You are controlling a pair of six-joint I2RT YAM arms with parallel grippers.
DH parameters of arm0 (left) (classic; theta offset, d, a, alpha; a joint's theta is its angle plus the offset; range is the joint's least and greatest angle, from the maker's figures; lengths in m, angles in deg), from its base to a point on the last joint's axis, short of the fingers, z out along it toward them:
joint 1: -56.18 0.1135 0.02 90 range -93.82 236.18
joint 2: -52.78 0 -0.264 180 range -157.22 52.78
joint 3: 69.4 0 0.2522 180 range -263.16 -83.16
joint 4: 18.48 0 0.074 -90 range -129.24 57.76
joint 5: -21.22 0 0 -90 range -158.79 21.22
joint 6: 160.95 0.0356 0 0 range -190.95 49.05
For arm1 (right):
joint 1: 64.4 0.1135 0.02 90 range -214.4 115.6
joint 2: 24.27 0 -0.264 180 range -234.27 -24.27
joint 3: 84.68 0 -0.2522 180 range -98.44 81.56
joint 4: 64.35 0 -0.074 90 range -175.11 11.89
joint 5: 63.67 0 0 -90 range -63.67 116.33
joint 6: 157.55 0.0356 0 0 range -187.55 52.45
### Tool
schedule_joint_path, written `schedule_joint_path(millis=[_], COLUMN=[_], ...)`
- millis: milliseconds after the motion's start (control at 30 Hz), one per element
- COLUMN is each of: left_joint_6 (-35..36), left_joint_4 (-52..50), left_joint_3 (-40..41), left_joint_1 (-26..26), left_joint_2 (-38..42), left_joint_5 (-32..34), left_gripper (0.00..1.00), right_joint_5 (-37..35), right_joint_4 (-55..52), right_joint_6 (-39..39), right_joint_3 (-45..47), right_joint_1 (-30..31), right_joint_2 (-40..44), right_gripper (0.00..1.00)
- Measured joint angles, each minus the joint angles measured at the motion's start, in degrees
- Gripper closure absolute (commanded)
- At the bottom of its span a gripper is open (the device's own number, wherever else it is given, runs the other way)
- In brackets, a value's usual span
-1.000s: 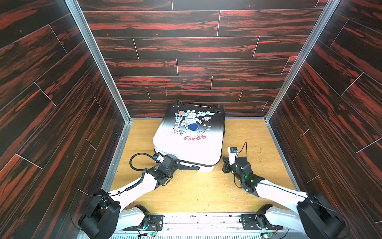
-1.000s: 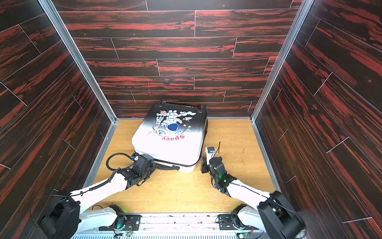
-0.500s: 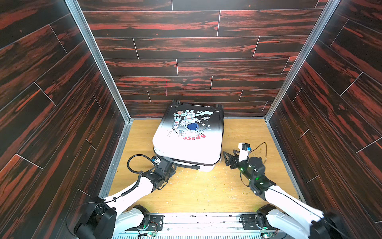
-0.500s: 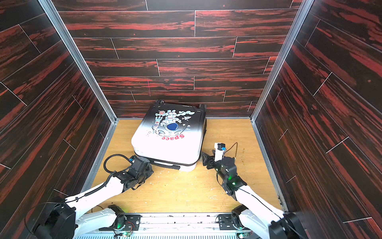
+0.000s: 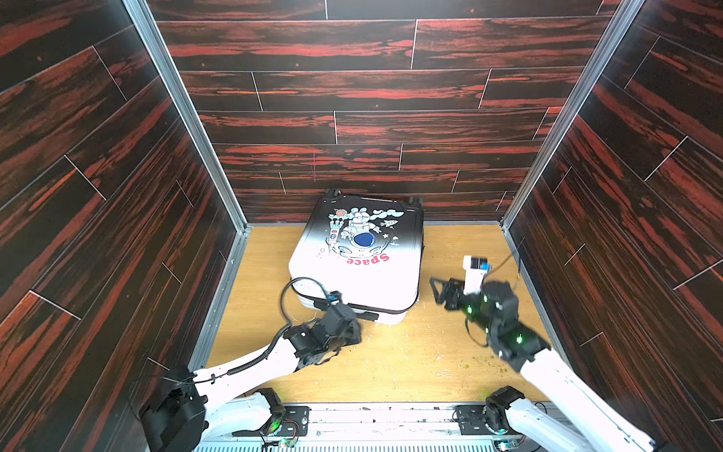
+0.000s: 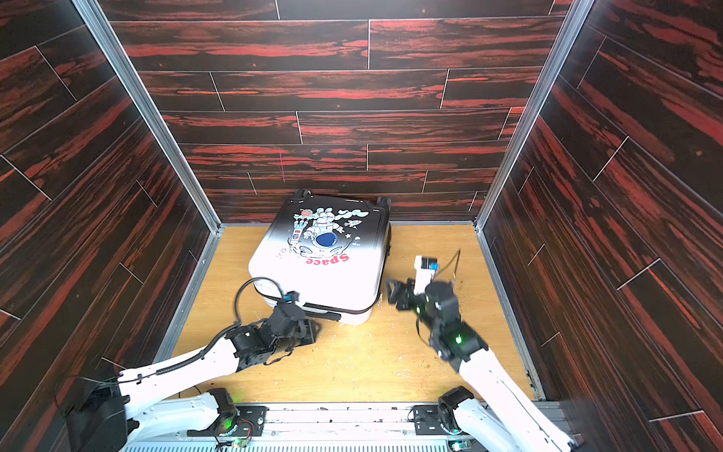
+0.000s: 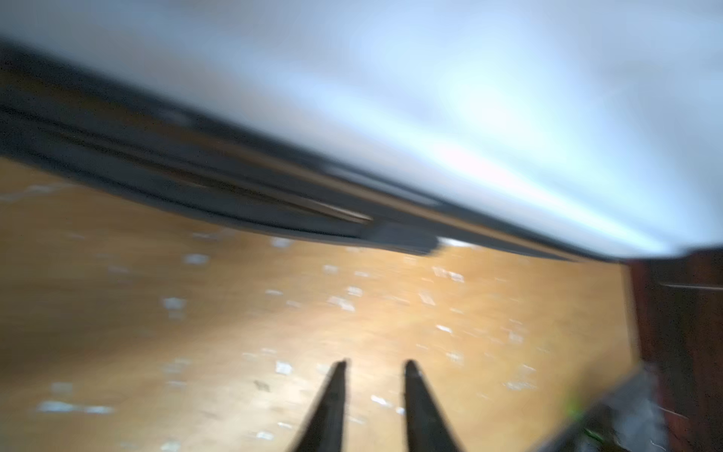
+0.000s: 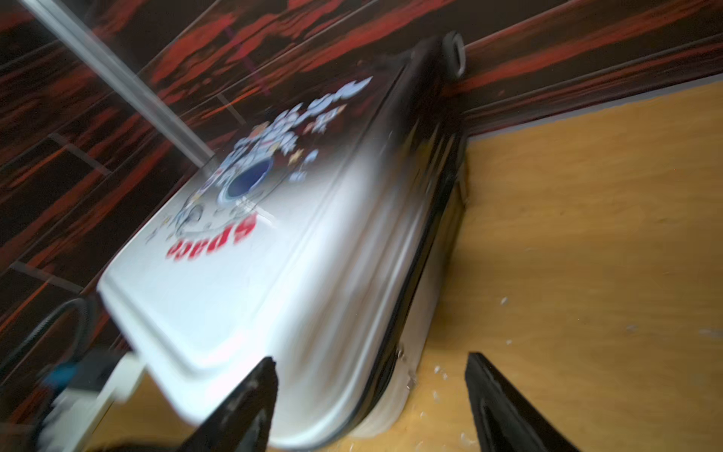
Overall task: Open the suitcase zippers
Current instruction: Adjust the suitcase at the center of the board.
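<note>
The suitcase (image 5: 360,270) lies flat mid-frame by the back wall (image 5: 352,117); with the left gripper (image 7: 374,364) narrowly parted and the right gripper (image 8: 371,356) wide, both empty, an unbraced tug on the zippers (image 8: 414,297) may just slide it

The light yellow-brown wooden board (image 5: 391,368) is the floor that carries everything, seen in both top views (image 6: 352,368). On it lies 1 small hard-shell suitcase (image 5: 364,274), black fading to white. It lies flat with its astronaut print up and its wheeled end close to the back wall. Small white flecks (image 7: 341,303) dot the bare wood in front of and beside the case.
</note>
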Motion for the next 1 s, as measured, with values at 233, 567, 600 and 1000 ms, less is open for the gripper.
schedule_joint_path(millis=[233, 567, 600, 1000], left_joint_6=[12.15, 13.99, 13.77, 0.68], left_joint_4=[-17.31, -17.73, -16.96, 0.96], left_joint_3=[-21.46, -43.60, -45.22, -37.90], left_joint_1=[4.85, 40.54, 42.27, 49.22], left_joint_2=[8.96, -15.52, -20.09, -32.22], left_joint_5=[13.92, 19.47, 17.44, -13.18], left_gripper=[0.01, 0.00, 0.00, 0.02], right_joint_5=[0.98, 15.69, 17.22, 31.98], right_joint_4=[-5.97, -5.99, -6.03, -8.90], right_joint_6=[1.42, 8.44, 8.90, 10.10], right_joint_3=[-13.57, -24.50, -26.05, -48.54], right_joint_1=[-2.93, -9.51, -9.90, -14.14], right_joint_2=[-12.33, -30.69, -32.61, -56.52], right_gripper=[0.14, 0.10, 0.10, 0.12])
